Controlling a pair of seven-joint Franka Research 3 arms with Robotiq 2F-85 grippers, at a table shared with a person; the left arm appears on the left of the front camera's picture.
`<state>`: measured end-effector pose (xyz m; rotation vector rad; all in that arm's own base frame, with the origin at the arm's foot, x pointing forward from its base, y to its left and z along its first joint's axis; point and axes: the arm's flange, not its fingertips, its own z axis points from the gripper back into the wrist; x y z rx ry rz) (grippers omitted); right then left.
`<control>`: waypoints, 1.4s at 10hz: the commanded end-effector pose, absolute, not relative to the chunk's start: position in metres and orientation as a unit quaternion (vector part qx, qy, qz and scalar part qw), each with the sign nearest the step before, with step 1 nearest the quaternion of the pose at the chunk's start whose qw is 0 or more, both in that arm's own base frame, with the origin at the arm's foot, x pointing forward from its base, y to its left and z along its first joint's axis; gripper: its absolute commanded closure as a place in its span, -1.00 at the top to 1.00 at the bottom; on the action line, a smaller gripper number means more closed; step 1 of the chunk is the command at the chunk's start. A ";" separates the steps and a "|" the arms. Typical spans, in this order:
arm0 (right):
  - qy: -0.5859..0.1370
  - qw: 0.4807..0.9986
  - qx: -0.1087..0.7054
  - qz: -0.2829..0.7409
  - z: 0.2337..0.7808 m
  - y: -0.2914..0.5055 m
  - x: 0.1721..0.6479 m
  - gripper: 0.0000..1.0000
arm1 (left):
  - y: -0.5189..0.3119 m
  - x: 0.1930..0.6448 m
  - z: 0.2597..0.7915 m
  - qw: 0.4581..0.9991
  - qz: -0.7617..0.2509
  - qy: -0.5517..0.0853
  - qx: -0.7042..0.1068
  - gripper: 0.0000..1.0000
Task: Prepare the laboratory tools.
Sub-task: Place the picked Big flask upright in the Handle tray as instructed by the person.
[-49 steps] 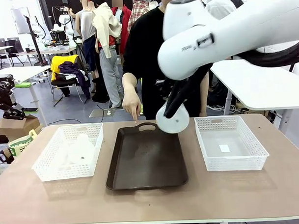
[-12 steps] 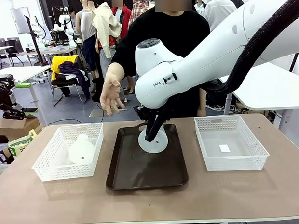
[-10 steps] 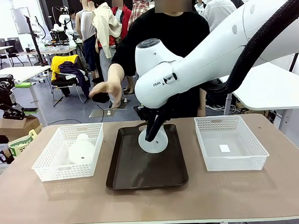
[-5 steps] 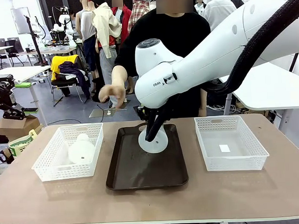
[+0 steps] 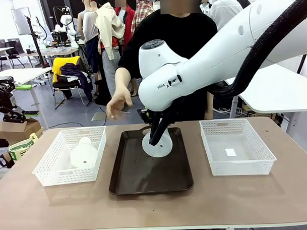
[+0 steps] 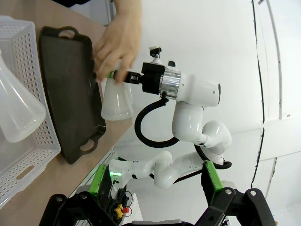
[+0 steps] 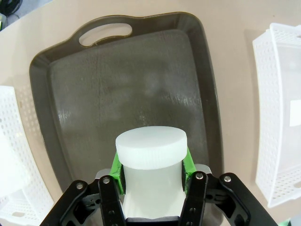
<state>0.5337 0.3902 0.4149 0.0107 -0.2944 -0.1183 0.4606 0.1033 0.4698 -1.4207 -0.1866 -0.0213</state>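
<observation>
My right gripper is shut on the neck of a frosted-white conical flask. It holds the flask tilted over the far half of the dark brown tray, round base toward the front camera. In the right wrist view the neck sits between the green pads above the tray. A second flask lies in the left white basket; the left wrist view shows this flask too. My left gripper is open with nothing between its fingers.
A person stands at the far side with one hand raised above the table's far edge, between the left basket and the tray. To the right of the tray stands an empty white basket. Bare table runs along the near edge.
My right gripper has brought the flask from higher up on the right down over the tray. In the last second it holds still, while the person's hand has sunk a little and drifted toward the tray.
</observation>
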 end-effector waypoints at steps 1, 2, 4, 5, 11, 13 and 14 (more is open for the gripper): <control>-0.147 0.987 0.009 -0.059 0.413 0.389 0.532 -1.00 | 0.104 0.460 0.472 0.753 -0.011 -0.088 -0.652 1.00; -0.147 0.987 0.009 -0.059 0.413 0.389 0.532 -1.00 | 0.104 0.460 0.472 0.753 -0.011 -0.088 -0.652 1.00; -0.147 0.987 0.009 -0.059 0.413 0.389 0.532 -1.00 | 0.104 0.460 0.472 0.753 -0.011 -0.088 -0.652 1.00; -0.147 0.987 0.009 -0.059 0.413 0.389 0.532 -1.00 | 0.104 0.460 0.472 0.753 -0.011 -0.088 -0.652 1.00; -0.147 0.987 0.005 -0.059 0.415 0.390 0.534 -1.00 | 0.104 0.460 0.472 0.753 -0.011 -0.088 -0.652 1.00; -0.213 0.973 0.050 0.068 0.429 0.387 0.521 -1.00 | 0.104 0.460 0.472 0.753 -0.011 -0.088 -0.652 1.00; -0.228 0.965 0.058 0.117 0.434 0.384 0.518 -1.00 | 0.104 0.460 0.472 0.753 -0.011 -0.088 -0.652 1.00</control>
